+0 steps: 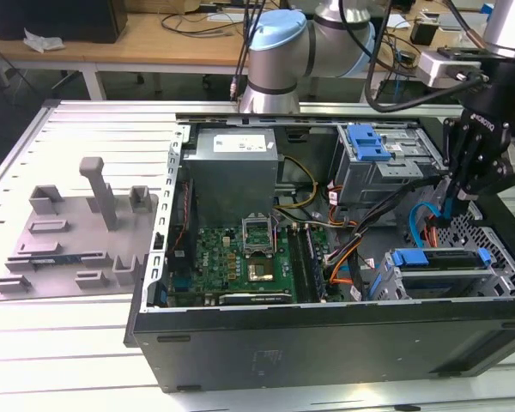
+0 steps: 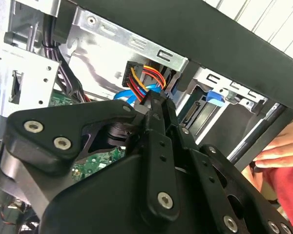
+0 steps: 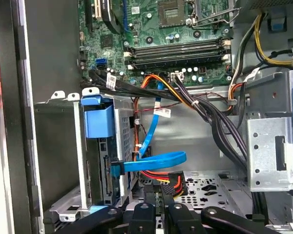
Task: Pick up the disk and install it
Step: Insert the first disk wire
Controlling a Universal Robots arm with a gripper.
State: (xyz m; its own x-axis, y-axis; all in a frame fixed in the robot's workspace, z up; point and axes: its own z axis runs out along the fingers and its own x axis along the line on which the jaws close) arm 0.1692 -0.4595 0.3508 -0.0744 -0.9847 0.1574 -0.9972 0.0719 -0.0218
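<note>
Find the disk (image 3: pixel 98 122) already seated edge-on in the drive cage (image 3: pixel 58 146) just beside the jaws, blue carrier frame outward. Note the blue data cable (image 3: pixel 154 163) running from its connector end across toward the jaws.

Judge it dense for its size, fully rigid and shock-shy, so no dropping and no knocking against sheet metal. Expect the bare silver faces to be slick, and count on the plastic frame for better bite. Take hold across the long carrier edges or flat over the body. Keep off the connector end and off any exposed circuit board.

See the wrist (image 1: pixel 485 146) hung near vertical over the open tower case (image 1: pixel 326 343), itself lying on the bench (image 1: pixel 69 360), with the jaws sunk deep among the cabling, just behind the cage in the exterior view. Read the jaws as drawn together, or very nearly, right at the black power plug (image 3: pixel 173 184) with its red, orange and yellow wires. Cannot tell whether pinching that plug or merely touching it.

Mind a person's hand (image 2: pixel 283 146) at the case rim, beyond the jaws.
</note>
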